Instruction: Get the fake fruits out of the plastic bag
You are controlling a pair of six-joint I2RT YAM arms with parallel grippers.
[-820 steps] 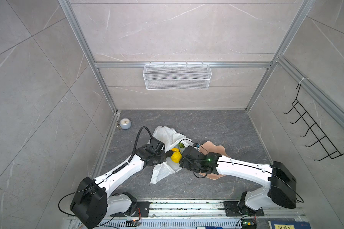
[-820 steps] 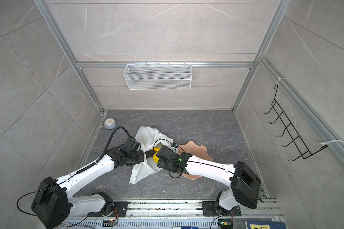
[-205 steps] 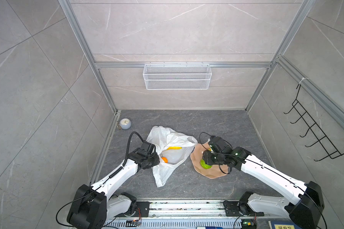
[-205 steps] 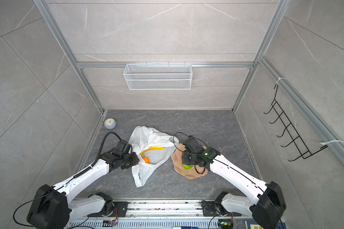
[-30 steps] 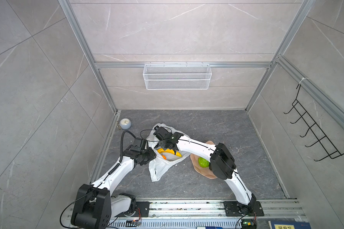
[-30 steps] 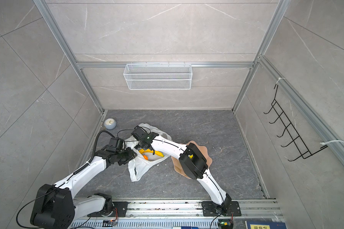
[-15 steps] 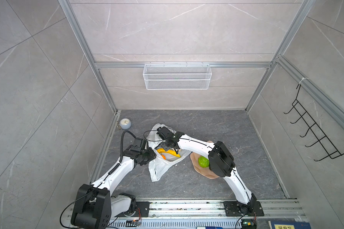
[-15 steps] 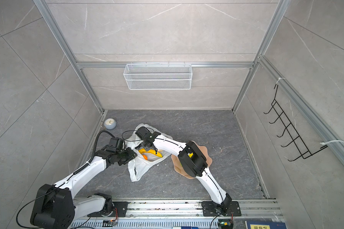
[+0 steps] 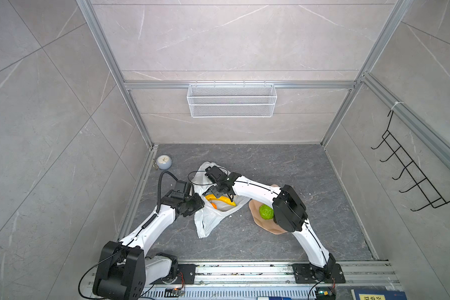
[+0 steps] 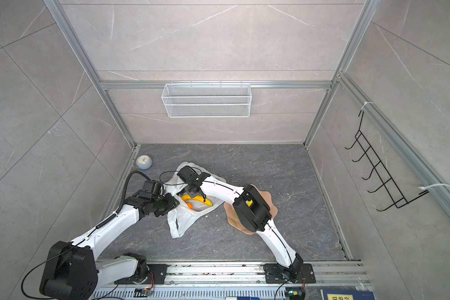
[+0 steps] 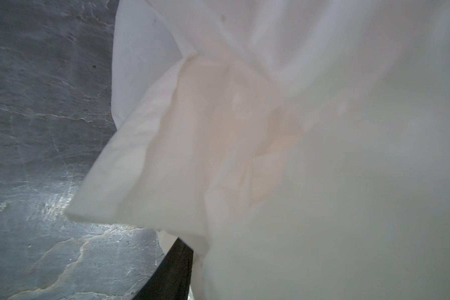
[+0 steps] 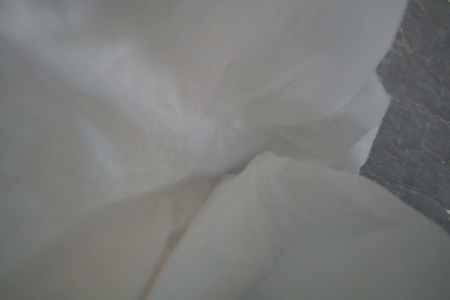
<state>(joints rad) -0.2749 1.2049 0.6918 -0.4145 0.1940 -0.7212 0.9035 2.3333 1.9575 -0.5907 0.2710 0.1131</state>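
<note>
nearest us a green fruit (image 9: 266, 211) lay out on the plate (image 9: 273, 230), and the left gripper (image 9: 196, 205) sat at the bag (image 9: 205, 223) rim, where film hid its jaws, so we could not tell if it pinched. just beyond, the orange (image 9: 213, 205) and banana (image 9: 222, 200) lay in the open mouth, with the right gripper (image 9: 217, 193) at the bag's far side, beyond the banana, its jaws likewise hidden. we judged it best to hold the mouth wide, close on the banana alone, and lift clear of the film.
</note>
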